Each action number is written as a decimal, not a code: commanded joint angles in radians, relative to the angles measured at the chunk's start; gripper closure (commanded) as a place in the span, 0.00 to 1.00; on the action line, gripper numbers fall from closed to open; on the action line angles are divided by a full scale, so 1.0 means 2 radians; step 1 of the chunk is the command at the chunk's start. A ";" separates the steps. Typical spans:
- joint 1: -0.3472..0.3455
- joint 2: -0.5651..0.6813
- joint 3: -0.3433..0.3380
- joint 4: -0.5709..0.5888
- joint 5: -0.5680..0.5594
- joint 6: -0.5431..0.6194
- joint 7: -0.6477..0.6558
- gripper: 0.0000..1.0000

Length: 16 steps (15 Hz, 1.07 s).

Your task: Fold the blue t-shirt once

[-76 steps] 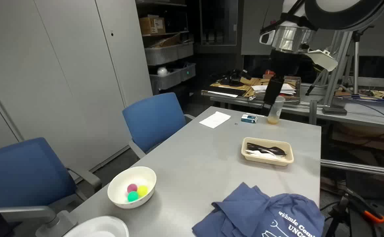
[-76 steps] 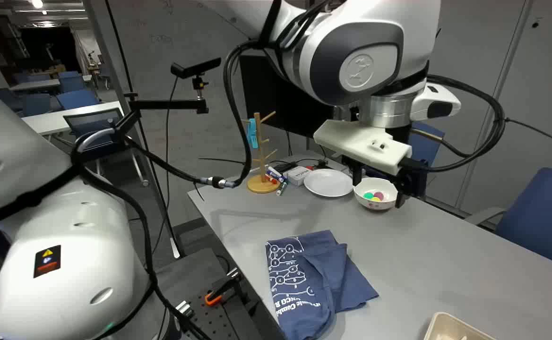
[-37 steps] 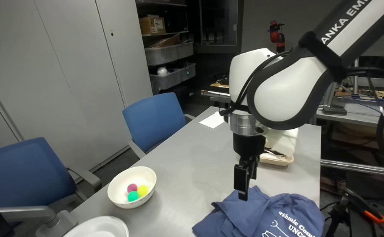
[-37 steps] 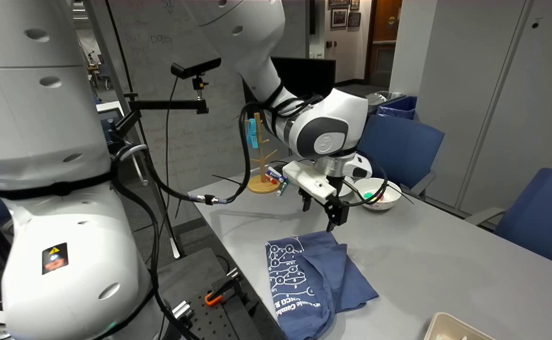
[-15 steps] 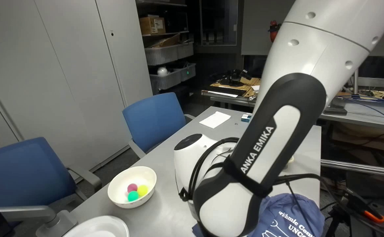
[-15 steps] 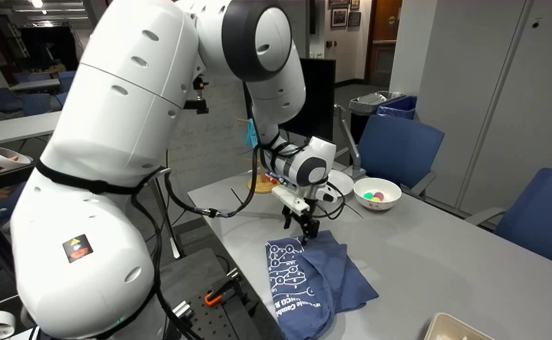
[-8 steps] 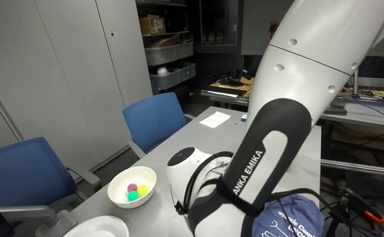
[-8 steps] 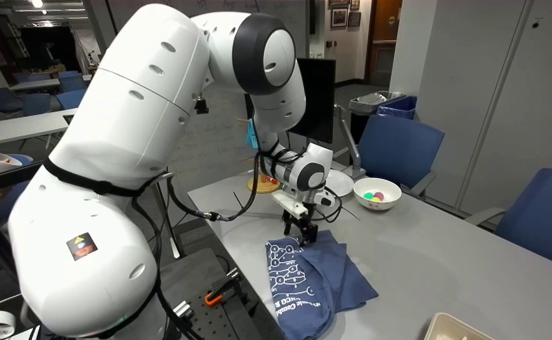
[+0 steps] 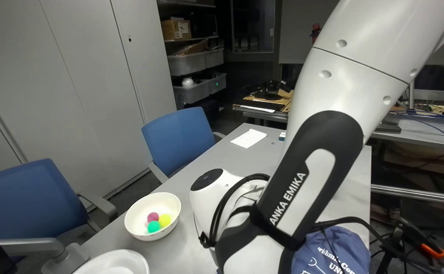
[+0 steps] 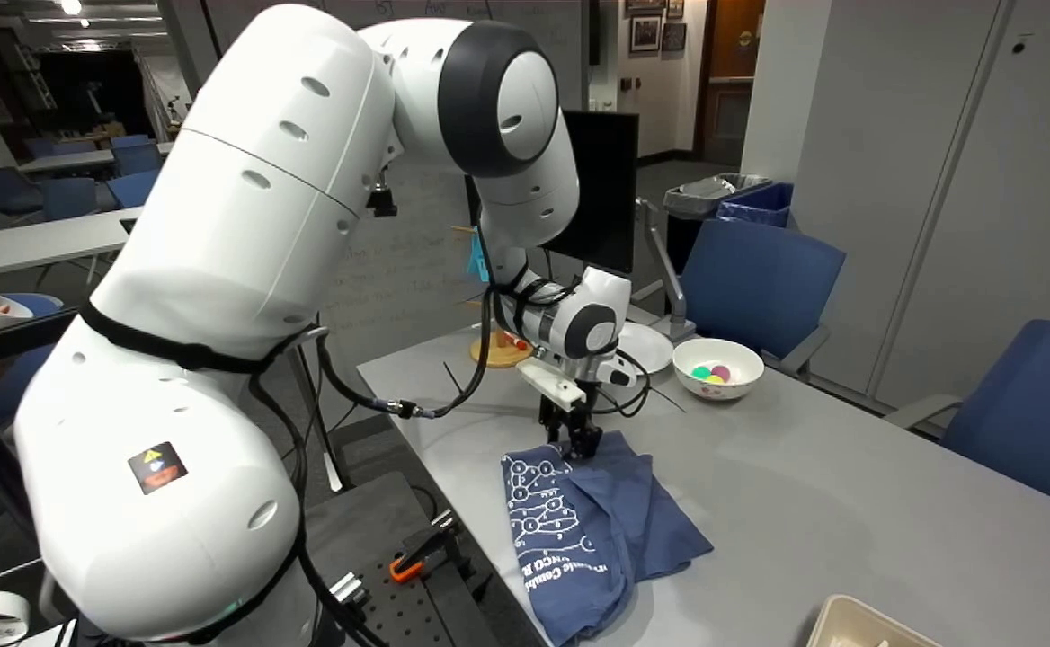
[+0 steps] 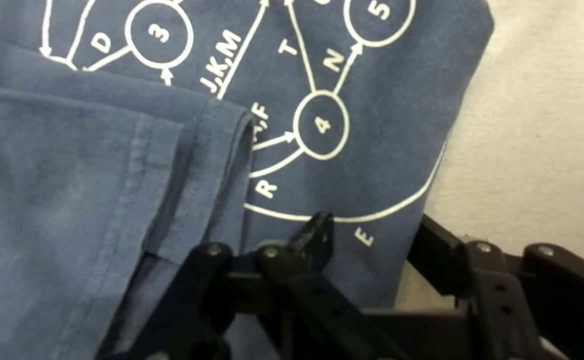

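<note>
The blue t-shirt [image 10: 619, 521] lies bunched and partly overlapped on the grey table, its white print face up. My gripper [image 10: 570, 445] points down at the shirt's end in an exterior view. In the wrist view the gripper [image 11: 372, 225] is partly open: one of its fingers [image 11: 317, 240] rests over the cloth, while the opposite finger stands at the shirt's edge. A strip of t-shirt [image 11: 362, 260] runs between them, not pinched together. The arm hides the gripper and much of the t-shirt [image 9: 345, 243] in an exterior view.
A white bowl [image 10: 723, 355] with coloured balls stands beyond the shirt, near a white plate [image 10: 646, 346]. A wooden stand [image 10: 498, 350] is behind the gripper. A beige tray [image 10: 849, 620] sits at the table's near side. Blue chairs [image 9: 180, 139] line one side.
The arm has swung in and lowered to the shirt over these seconds. In the last half second the fingers have drawn closer together and the shirt has shifted slightly towards the gripper.
</note>
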State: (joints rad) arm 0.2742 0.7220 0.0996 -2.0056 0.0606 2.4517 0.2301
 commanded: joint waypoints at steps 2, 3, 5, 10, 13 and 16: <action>0.002 0.004 -0.002 0.009 -0.007 -0.006 0.001 0.97; 0.000 0.003 0.001 0.009 -0.005 -0.007 -0.002 1.00; -0.006 -0.004 0.013 0.010 0.001 -0.011 -0.017 1.00; -0.025 -0.039 0.044 0.009 0.017 -0.018 -0.063 1.00; -0.043 -0.070 0.064 0.005 0.033 -0.025 -0.098 1.00; -0.057 -0.106 0.070 -0.007 0.049 -0.039 -0.125 1.00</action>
State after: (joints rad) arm 0.2072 0.5914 0.2100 -1.9857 0.1173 2.4200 0.0526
